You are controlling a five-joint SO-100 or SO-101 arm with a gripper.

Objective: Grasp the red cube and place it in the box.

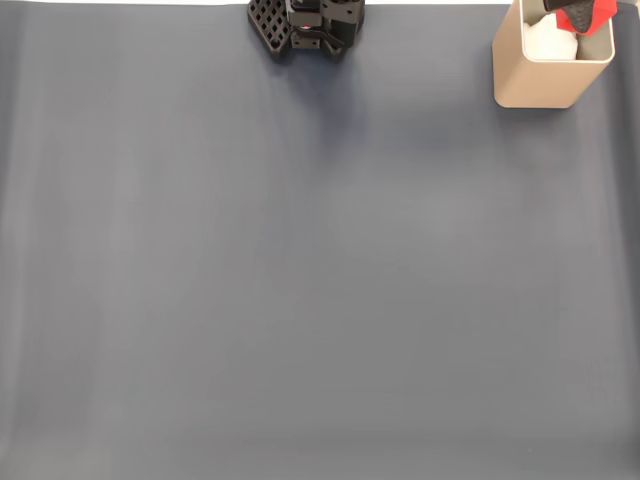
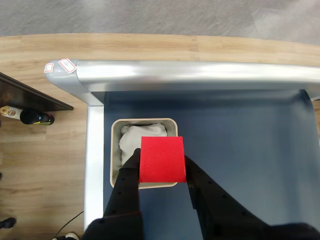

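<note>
Red cube point(image 2: 162, 159): bright red, matte, top face level, pinched on both sides between the black fingers of the gripper point(image 2: 162, 167); held directly above the box opening. Box point(image 2: 115, 150): tan, rounded corners, upright, straight below the gripper (something white crumpled inside); in the fixed view it stands at the mat's top right corner point(image 1: 535, 80).

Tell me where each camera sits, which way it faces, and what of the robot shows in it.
Fixed view: mounted above, looking down on the grey mat; a second black gripper shows at the top edge, the box at top right.
Wrist view: rides on the arm, looking down past the pincer, whose black fingers clamp the red cube over the box.
Shared: box, red cube and grey mat.
</note>
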